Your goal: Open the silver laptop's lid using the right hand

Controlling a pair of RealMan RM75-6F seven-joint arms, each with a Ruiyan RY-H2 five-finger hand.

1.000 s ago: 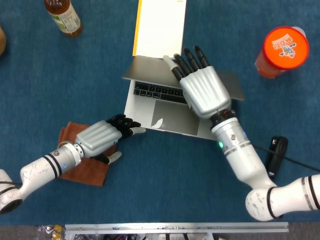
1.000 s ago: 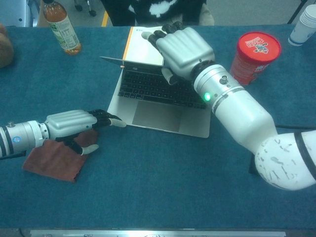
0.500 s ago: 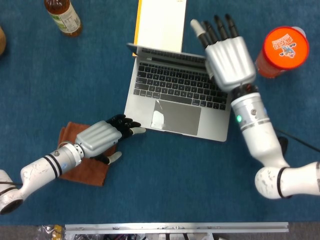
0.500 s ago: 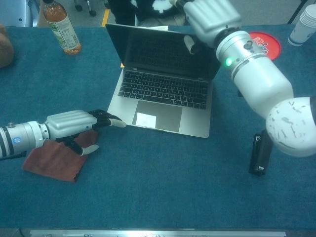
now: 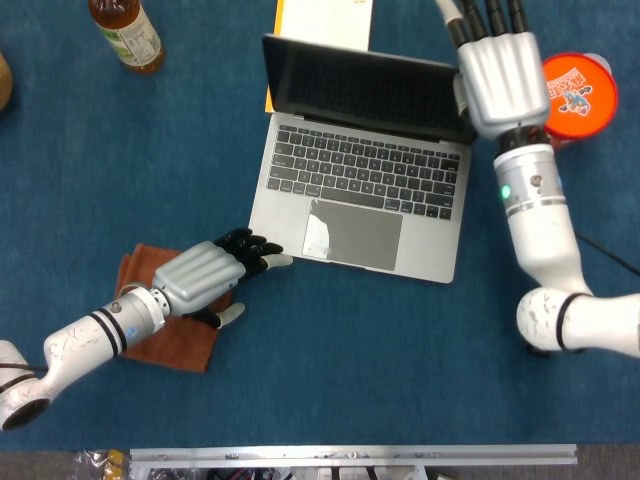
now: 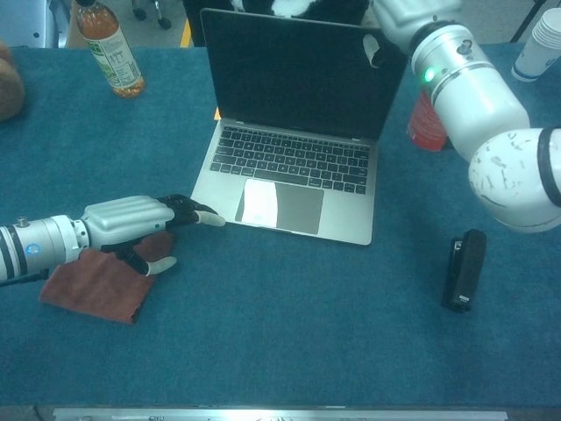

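The silver laptop stands open, its lid upright and the dark screen facing me. My right hand is at the lid's upper right corner, fingers straight and running out of the top of the head view. Its thumb lies against the screen face in the chest view. My left hand rests on a brown cloth, holding nothing. One of its fingertips touches the front left corner of the laptop's base.
A red cup with an orange lid stands right beside my right forearm. A bottle stands far left, a yellow-edged notebook behind the lid, a black device at the right, white cups at the far right corner.
My right hand has swung the lid from about half open to upright and moved away from me and to the right with it. The left hand has stayed put.
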